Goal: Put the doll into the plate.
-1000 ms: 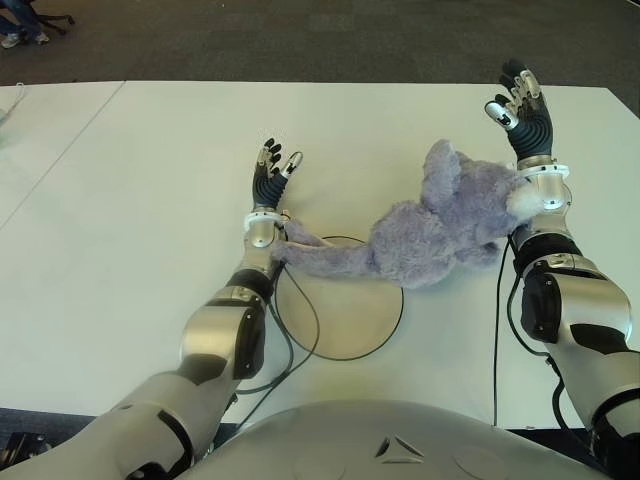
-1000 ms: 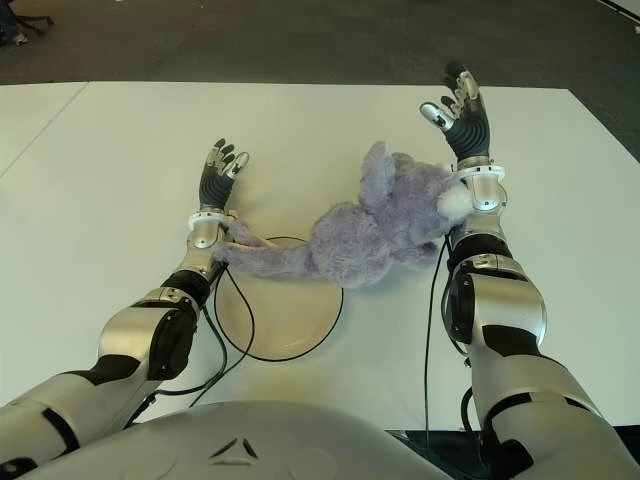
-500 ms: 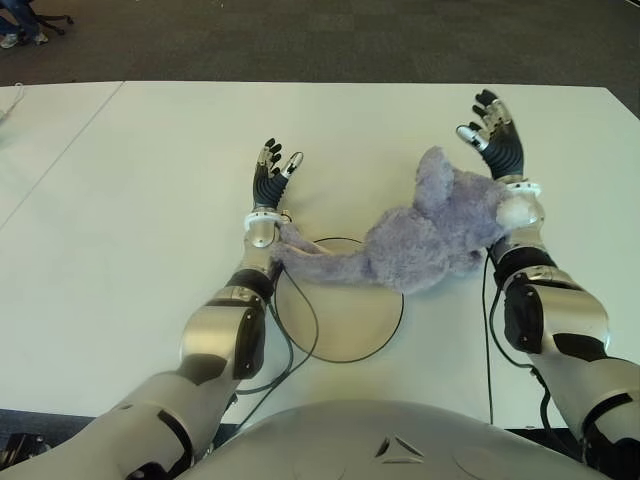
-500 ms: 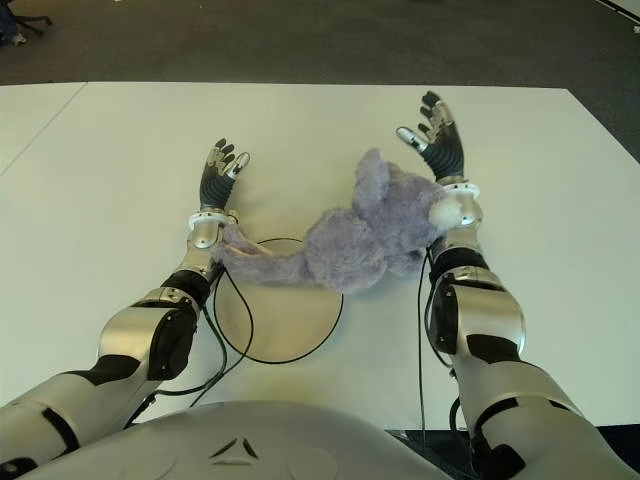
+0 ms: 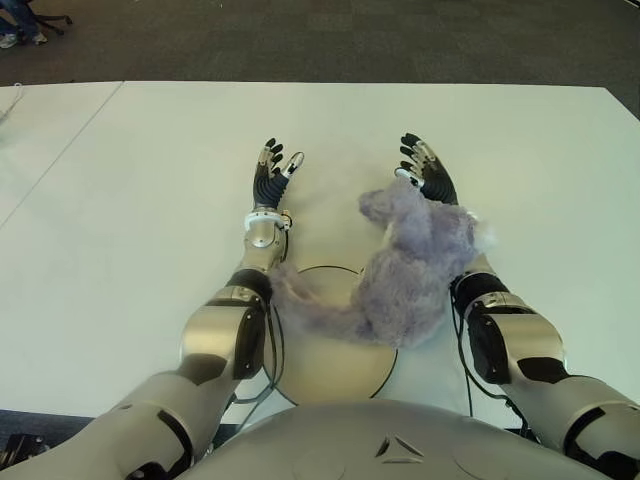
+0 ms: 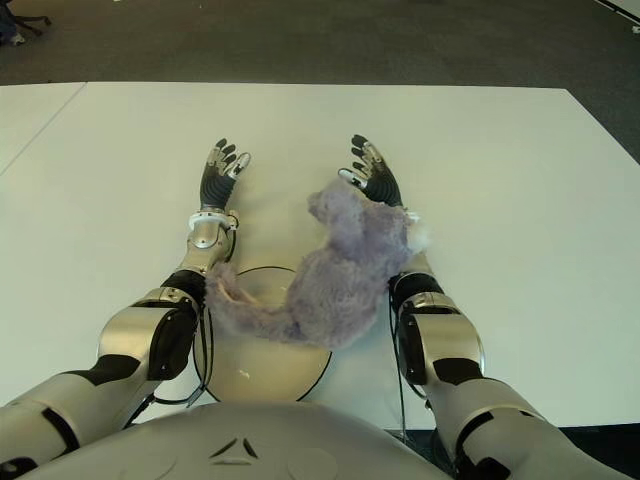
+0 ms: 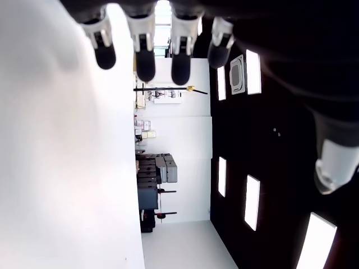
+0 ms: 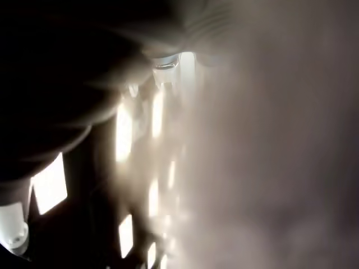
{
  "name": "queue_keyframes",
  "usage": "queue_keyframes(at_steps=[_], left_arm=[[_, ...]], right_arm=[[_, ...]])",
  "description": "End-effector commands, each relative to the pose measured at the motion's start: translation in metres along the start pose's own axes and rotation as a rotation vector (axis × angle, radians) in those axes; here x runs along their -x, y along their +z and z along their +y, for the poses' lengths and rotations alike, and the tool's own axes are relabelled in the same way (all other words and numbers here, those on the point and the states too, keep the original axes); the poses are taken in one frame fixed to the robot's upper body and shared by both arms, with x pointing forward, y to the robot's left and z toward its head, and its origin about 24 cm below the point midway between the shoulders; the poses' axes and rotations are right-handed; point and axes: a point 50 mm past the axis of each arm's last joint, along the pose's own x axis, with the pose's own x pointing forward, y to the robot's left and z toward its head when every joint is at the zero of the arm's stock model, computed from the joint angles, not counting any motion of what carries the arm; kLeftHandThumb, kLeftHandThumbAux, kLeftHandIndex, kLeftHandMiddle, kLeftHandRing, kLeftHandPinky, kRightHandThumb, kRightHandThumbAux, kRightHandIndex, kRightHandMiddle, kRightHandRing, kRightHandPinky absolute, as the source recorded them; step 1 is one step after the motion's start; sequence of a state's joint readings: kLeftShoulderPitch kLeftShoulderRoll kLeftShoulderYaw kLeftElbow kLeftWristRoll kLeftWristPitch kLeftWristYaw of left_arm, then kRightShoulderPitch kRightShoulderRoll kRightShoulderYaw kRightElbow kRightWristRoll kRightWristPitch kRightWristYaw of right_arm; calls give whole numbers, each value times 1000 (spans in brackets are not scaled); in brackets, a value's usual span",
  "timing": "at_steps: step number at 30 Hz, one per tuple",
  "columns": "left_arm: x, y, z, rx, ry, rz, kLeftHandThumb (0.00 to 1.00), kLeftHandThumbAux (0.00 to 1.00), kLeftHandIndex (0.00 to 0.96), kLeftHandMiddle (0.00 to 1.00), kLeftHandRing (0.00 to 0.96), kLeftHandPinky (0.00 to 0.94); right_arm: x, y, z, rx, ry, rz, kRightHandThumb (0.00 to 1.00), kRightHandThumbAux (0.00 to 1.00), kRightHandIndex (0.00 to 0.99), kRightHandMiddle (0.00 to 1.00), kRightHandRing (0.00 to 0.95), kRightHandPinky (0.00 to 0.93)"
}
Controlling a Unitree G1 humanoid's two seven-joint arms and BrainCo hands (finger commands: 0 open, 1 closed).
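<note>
doll (image 5: 405,275): grey-purple plush, draped over right forearm, lower body and a limb lying on the plate (image 5: 330,365) | right hand (image 5: 425,175): fingers spread, holding nothing, just beyond doll's head; its wrist view is mostly fur, so contact is unclear | left hand (image 5: 272,172): fingers extended, empty, on the table (image 5: 130,200), left of the doll

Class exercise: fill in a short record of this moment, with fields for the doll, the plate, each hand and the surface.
doll: purple plush doll, lying partly over the plate, draped against the right forearm
plate: round cream plate with dark rim, near the robot's body
left hand: open, holds nothing, left of the doll
right hand: open, beyond the doll's head
surface: white table
</note>
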State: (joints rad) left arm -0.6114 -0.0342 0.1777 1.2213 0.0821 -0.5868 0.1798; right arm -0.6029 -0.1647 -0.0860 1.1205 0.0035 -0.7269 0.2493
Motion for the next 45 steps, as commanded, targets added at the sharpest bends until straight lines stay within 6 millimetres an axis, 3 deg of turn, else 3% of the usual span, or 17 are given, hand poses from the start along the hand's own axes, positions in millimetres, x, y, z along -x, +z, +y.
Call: queue_keyframes(at_steps=[1, 6, 14, 45], left_arm=[[73, -94, 2, -39, 18, 454, 0, 522, 54, 134, 110, 12], [73, -94, 2, -31, 16, 460, 0, 511, 45, 118, 97, 2], [73, -94, 1, -51, 7, 452, 0, 505, 33, 108, 89, 0], [74, -94, 1, -72, 10, 441, 0, 470, 21, 99, 84, 5]], right_arm=[[0, 0, 28, 1, 99, -30, 30, 481, 54, 60, 58, 94], [6, -2, 33, 23, 135, -43, 36, 447, 59, 65, 54, 59], [10, -3, 35, 50, 149, -49, 16, 474, 50, 45, 31, 34], [10, -7, 33, 47, 166, -17, 50, 576, 85, 60, 46, 65]])
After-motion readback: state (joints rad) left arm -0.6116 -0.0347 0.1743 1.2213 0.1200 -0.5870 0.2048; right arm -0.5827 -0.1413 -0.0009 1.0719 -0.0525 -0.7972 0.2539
